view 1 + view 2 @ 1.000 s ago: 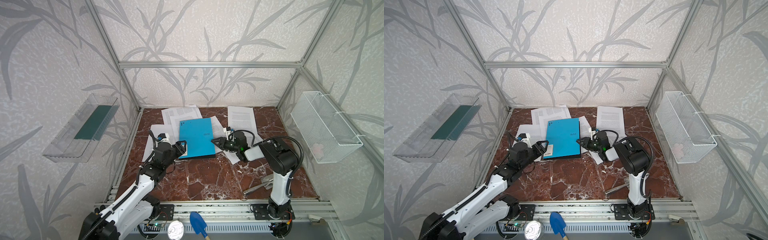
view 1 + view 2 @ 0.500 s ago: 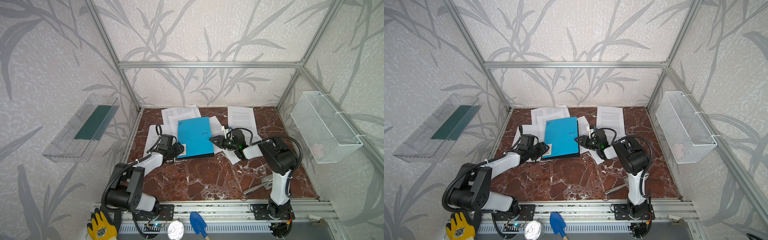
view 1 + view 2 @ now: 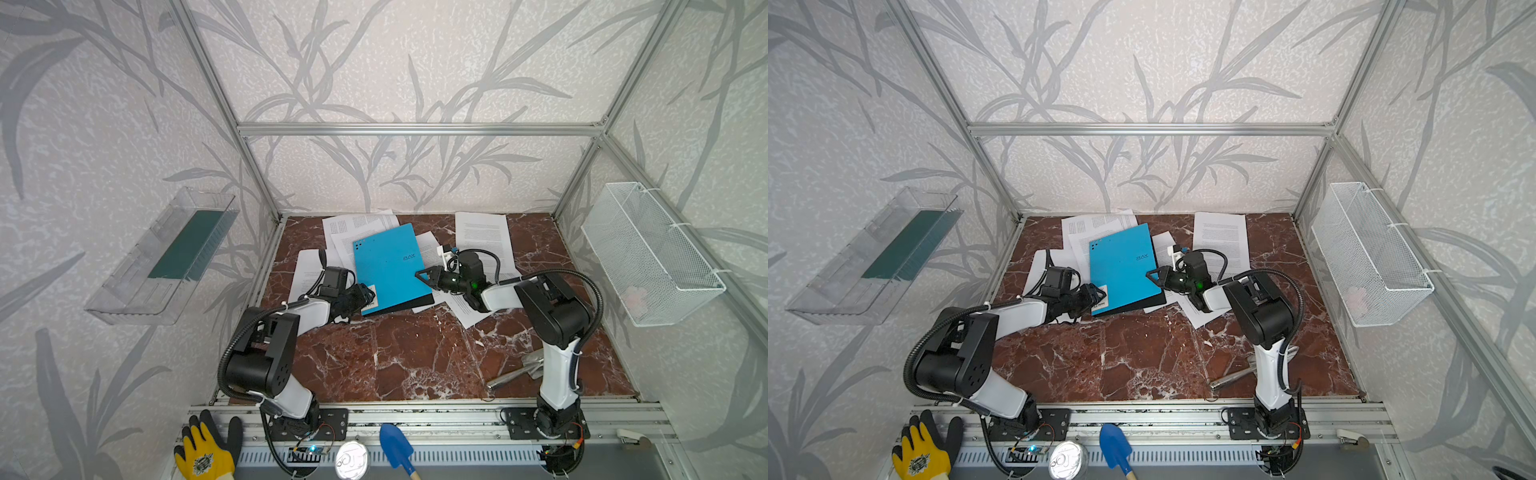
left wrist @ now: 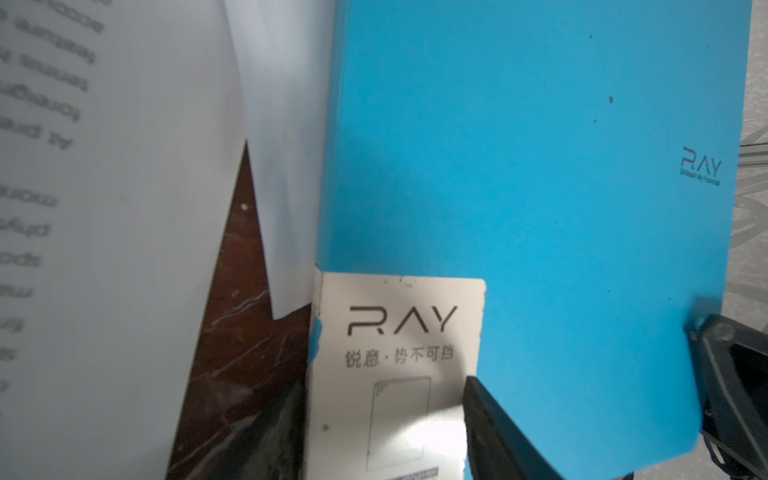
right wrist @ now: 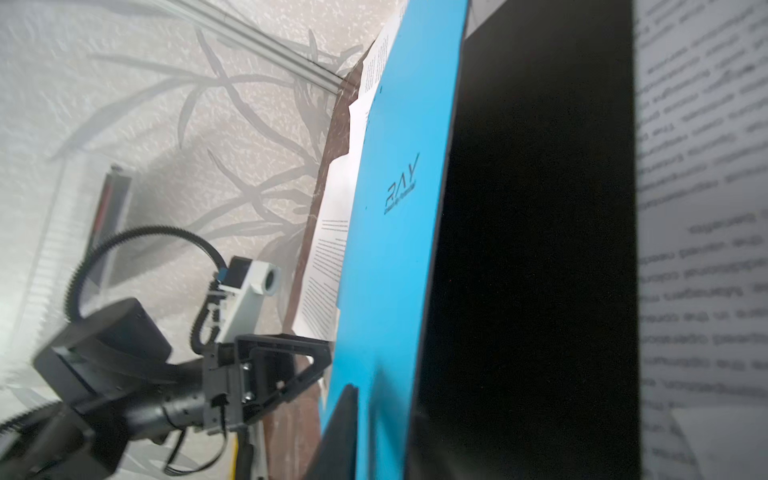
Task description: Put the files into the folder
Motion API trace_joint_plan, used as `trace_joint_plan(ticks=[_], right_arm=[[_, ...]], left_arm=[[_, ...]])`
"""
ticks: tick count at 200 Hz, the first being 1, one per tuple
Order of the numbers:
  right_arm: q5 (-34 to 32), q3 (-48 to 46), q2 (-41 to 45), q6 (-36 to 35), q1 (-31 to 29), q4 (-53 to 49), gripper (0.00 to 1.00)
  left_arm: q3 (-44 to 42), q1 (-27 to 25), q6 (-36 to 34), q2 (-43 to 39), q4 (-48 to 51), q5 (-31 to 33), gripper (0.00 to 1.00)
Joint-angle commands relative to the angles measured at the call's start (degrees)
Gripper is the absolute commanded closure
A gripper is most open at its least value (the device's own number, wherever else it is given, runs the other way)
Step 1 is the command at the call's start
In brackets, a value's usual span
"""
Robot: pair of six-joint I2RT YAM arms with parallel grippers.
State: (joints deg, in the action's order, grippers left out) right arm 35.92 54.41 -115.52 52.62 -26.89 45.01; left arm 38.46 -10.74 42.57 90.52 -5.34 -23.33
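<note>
left tool (image 3: 367, 294) spread wide at the 7 o'clock labelled corner of the folder (image 3: 384, 262), right tool (image 3: 419, 274) pinched shut on its 3 o'clock cover edge, folder toward the worktop (image 3: 395, 357)'s 12 o'clock, files (image 3: 482, 239) strewn beneath it

The counter (image 3: 395, 357) is red-brown marble with white veins. Printed paper sheets (image 3: 357, 226) lie flat across its far half. Several overlap in a loose pile at the far middle, some reaching the far wall. A left sheet (image 3: 305, 272) lies close to the left edge, a lone sheet (image 3: 482, 239) lies at the far right, and a slanted sheet (image 3: 467, 313) lies right of centre. A blue folder (image 3: 386, 266) rests on the pile. At the near right, a metal tool (image 3: 513, 372) lies directly on the stone.
</note>
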Motion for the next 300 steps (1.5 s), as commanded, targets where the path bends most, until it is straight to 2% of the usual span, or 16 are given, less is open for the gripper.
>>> trace_joint_plan(ticks=[1, 26, 49, 64, 94, 128, 182, 250, 284, 300], right_arm=[[0.0, 0.5, 3.1, -2.8, -0.8, -1.9, 1.00], [-0.5, -1.0, 8.8, -4.3, -0.9, -6.3, 1.00], [-1.0, -2.7, 16.1, -5.1, -1.0, -11.4, 1.00], [-2.6, -4.4, 21.5, -6.2, -1.0, -15.6, 1.00], [-3.2, -6.9, 28.4, -7.7, -1.0, -22.3, 1.00], [-1.0, -10.7, 33.2, -6.6, -1.1, -22.1, 1.00], [-4.0, -15.5, 43.0, -9.2, -1.1, -29.3, 1.00], [-5.2, -21.2, 52.1, -9.4, -1.1, -34.2, 1.00], [-6.8, -22.3, 56.6, -10.4, -1.0, -37.5, 1.00], [-7.6, -22.1, 58.0, -11.6, -1.0, -39.5, 1.00]], left_arm=[[0.3, -0.1, 0.6, -3.7, -1.4, -3.3, 0.39], [0.4, -0.1, 1.6, -10.9, 2.8, -0.9, 0.34], [1.5, -0.2, 0.9, -17.1, 12.5, 7.6, 0.27], [0.5, -0.1, 0.1, -20.0, 14.7, 12.9, 0.17], [-1.2, 0.1, -0.7, -21.6, 17.1, 19.0, 0.14], [-0.4, 0.5, -1.8, -14.9, 16.0, 19.3, 0.14], [5.0, 1.4, -4.0, -4.2, 16.1, 20.3, 0.14], [10.9, 1.6, -4.3, 7.6, 11.9, 15.4, 0.15], [13.7, 1.6, -4.7, 11.4, 11.1, 13.6, 0.15], [14.3, 1.7, -4.8, 12.2, 9.2, 10.6, 0.16]])
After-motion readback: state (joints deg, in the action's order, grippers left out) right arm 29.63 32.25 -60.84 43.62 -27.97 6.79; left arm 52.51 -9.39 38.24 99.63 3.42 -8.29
